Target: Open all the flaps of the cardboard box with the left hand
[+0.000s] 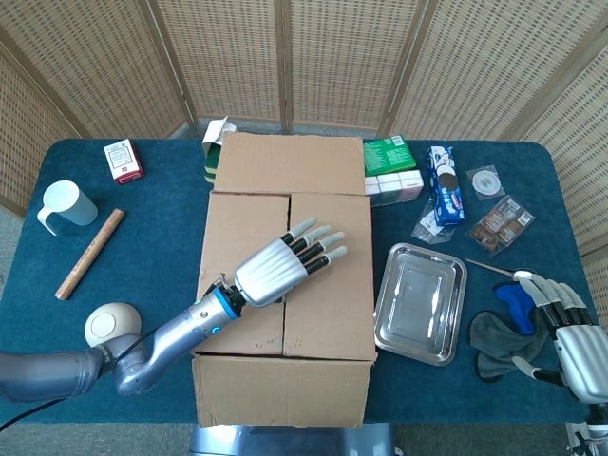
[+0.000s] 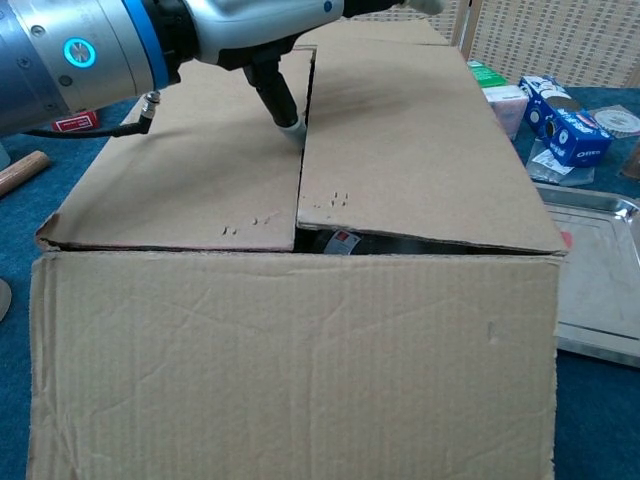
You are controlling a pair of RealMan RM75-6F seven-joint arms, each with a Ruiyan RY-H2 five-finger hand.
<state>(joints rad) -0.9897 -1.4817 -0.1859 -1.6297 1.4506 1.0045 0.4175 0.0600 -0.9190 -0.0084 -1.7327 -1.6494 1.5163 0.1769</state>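
The whole table (image 1: 171, 199) is seen from high above in the head view, while the cardboard box (image 2: 300, 300) is framed close and low by the chest view, and its top is shared.

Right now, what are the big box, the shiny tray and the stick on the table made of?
The cardboard box looks like plain brown corrugated cardboard, matte, with creases and fluted lines showing on its front flap. The tray seems to be polished metal, probably steel, since it mirrors light. The stick looks like bare light wood, unvarnished, though it is too small to be sure.
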